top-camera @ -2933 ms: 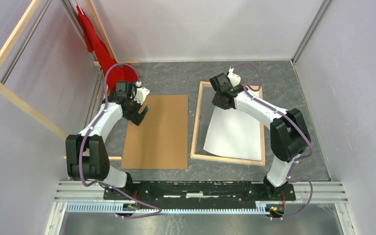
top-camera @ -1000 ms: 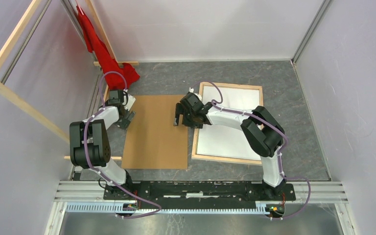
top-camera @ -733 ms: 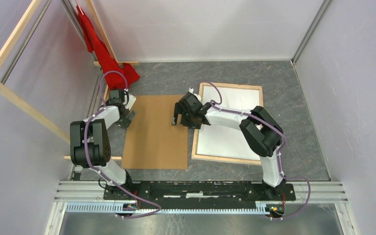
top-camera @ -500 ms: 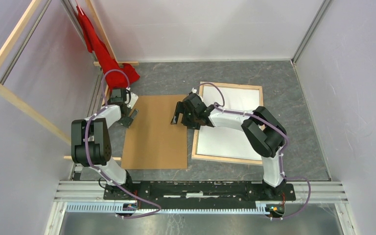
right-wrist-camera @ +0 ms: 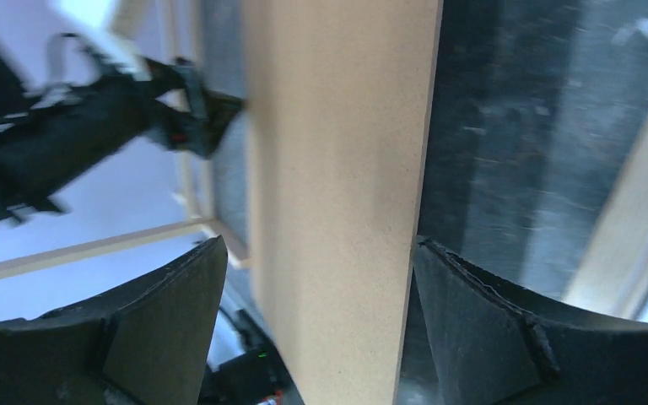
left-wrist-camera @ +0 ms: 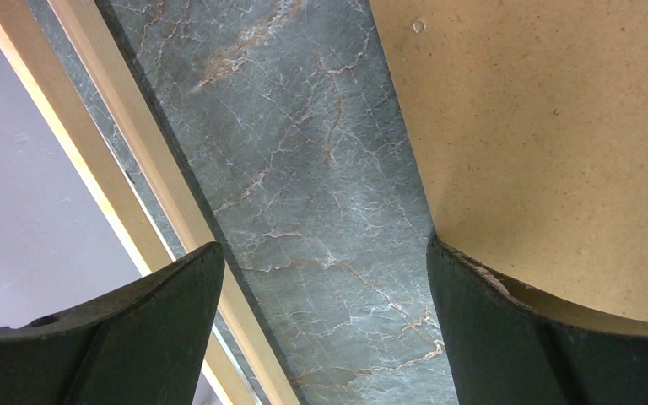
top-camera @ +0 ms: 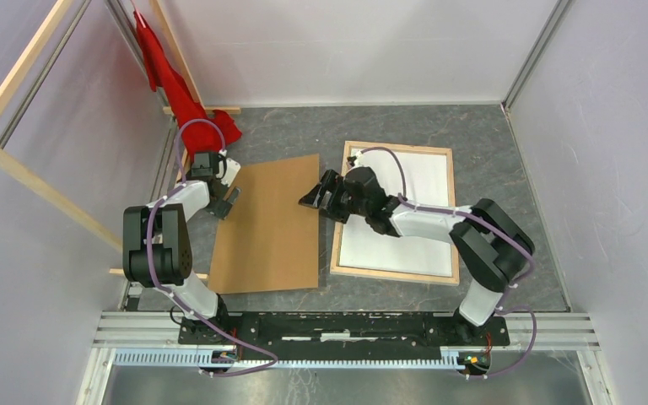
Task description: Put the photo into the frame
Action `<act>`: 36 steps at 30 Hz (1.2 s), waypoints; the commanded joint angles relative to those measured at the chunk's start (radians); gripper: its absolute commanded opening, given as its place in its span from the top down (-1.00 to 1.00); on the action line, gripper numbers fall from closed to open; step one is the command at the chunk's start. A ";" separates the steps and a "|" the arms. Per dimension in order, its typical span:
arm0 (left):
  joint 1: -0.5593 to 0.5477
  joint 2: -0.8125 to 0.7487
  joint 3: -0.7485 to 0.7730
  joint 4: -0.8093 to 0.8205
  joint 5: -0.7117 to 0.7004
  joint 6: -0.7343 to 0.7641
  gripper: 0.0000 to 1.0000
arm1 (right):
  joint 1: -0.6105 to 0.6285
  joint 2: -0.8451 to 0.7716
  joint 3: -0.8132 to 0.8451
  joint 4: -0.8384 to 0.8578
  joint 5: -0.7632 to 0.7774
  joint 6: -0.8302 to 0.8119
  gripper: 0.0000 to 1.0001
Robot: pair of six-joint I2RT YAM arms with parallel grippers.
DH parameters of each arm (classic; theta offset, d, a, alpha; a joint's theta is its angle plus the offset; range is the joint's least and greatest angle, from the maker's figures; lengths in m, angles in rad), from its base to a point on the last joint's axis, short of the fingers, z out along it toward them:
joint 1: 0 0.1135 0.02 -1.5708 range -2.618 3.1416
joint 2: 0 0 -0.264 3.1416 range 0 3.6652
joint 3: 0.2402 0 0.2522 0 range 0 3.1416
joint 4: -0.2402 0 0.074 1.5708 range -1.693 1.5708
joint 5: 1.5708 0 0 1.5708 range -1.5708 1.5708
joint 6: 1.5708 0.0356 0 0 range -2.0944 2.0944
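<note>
One step looks done: the photo (top-camera: 430,177) lies white-back-up inside the frame (top-camera: 388,275) at centre-right, while both arms' jaws gape at the edges of the unfitted backing board (top-camera: 266,236).

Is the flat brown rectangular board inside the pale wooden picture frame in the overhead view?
No, the flat brown rectangular board sits left of the pale wooden picture frame, which holds a white sheet.

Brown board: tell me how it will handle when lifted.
Probably stiff: the brown board shows a straight edge between the right hand's open fingers, no sag. Likely light, being thin. Broad, so it may swing or slip if pinched at one edge.
</note>
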 commanded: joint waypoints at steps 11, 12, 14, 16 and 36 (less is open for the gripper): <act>-0.042 0.049 -0.052 -0.086 0.190 -0.069 -0.96 | 0.062 -0.075 -0.076 0.476 -0.256 0.184 -0.69; -0.041 0.045 -0.051 -0.088 0.189 -0.069 -0.96 | 0.062 -0.074 -0.075 0.469 -0.255 0.183 -0.67; -0.041 0.034 -0.046 -0.093 0.191 -0.066 -0.97 | 0.062 -0.082 -0.066 0.414 -0.239 0.164 -0.60; -0.042 0.015 -0.030 -0.110 0.205 -0.063 -0.99 | 0.061 -0.094 -0.041 0.312 -0.214 0.124 -0.44; -0.254 -0.706 0.167 -0.477 0.825 0.359 -1.00 | -0.167 -0.083 0.344 -0.191 -0.117 0.204 1.00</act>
